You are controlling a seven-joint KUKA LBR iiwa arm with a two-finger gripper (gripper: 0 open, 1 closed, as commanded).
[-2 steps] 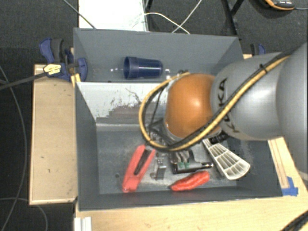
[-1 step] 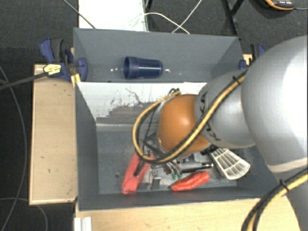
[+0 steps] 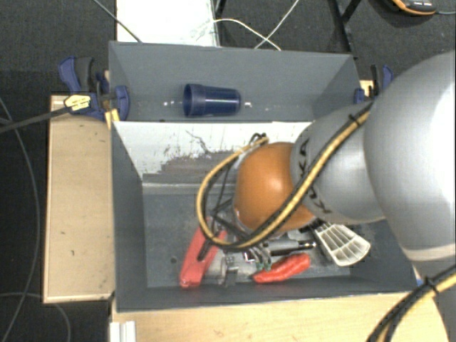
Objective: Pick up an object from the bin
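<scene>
My gripper (image 3: 236, 259) is low in the bin near its front wall, mostly hidden under the arm's orange cover. It hangs between two red things. A long red handle-like piece (image 3: 191, 263) lies just to its left, slanting toward the front left. A shorter red piece (image 3: 286, 268) lies just to its right along the front wall. Whether these belong to one tool I cannot tell. A white ribbed plastic piece (image 3: 344, 243) lies further right.
A dark blue cup (image 3: 211, 100) lies on its side against the bin's back wall, far from the gripper. The arm and its looped cable cover the middle and right of the bin. Bare floor shows at the left.
</scene>
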